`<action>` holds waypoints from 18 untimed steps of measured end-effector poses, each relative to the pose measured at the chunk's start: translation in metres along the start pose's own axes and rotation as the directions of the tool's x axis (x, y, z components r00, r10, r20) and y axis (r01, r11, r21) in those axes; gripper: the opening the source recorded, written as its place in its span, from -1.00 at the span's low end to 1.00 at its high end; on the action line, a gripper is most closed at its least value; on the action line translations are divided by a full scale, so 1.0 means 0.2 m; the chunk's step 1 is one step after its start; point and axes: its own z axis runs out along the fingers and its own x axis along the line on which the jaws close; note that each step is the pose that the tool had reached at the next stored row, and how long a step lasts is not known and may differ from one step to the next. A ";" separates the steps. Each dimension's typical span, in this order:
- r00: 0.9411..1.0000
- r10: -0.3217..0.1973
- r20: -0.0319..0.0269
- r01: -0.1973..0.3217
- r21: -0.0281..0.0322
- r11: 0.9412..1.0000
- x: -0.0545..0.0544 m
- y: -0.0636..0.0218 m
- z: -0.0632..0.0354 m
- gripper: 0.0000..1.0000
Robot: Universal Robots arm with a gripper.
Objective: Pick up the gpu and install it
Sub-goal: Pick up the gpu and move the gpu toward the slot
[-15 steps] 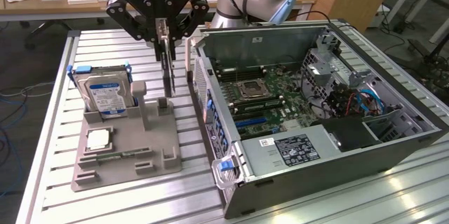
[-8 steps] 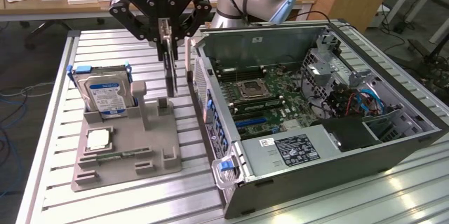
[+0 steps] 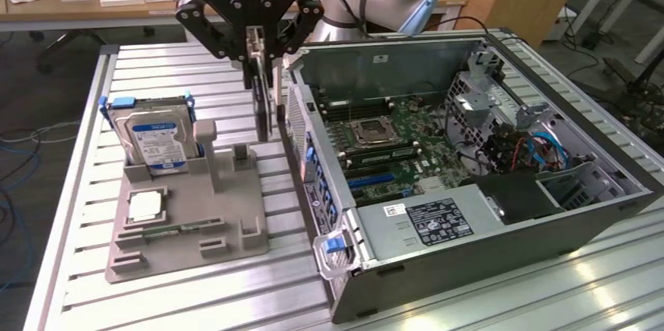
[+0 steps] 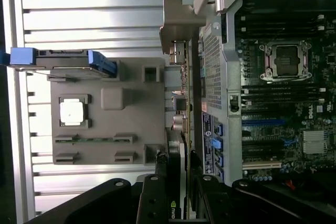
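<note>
In the exterior view the gripper hangs over the middle of the slatted aluminium tabletop, nearer its far edge, with its black fingers pressed onto the gpu. The gpu is a thin, flat card seen edge-on and hanging upright. It is clear of the grey moulded holder and sits just beside the outer wall of the open case, but not inside it. Judging by that, the pick-up is done and the install is not: the card is off its stand, and no card is seated on the green board. The holder is matt plastic with blocky posts. In its corner nearest the table's far edge it carries a boxy metal drive with a blue-white label, then a square silvery chip, and a narrow green stick toward the near edge. In the wrist view the gripper shows the same pinch, its dark, bolted fingers closed on either face of the gpu. The card's silver bracket is bent sheet metal at the end away from the fingers. The card runs along the gap between the holder and the perforated steel case wall, close beside that wall. Beyond the wall lies the board, with dark slots and a square metal socket frame.
</note>
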 end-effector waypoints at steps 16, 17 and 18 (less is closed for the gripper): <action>1.000 0.000 0.000 0.000 0.000 1.000 -0.17 0.012 0.004 -0.47; 1.000 0.000 0.000 0.000 0.000 1.000 -0.18 0.013 0.005 -0.47; 1.000 0.000 0.000 0.000 0.000 1.000 -0.19 0.014 0.005 -0.47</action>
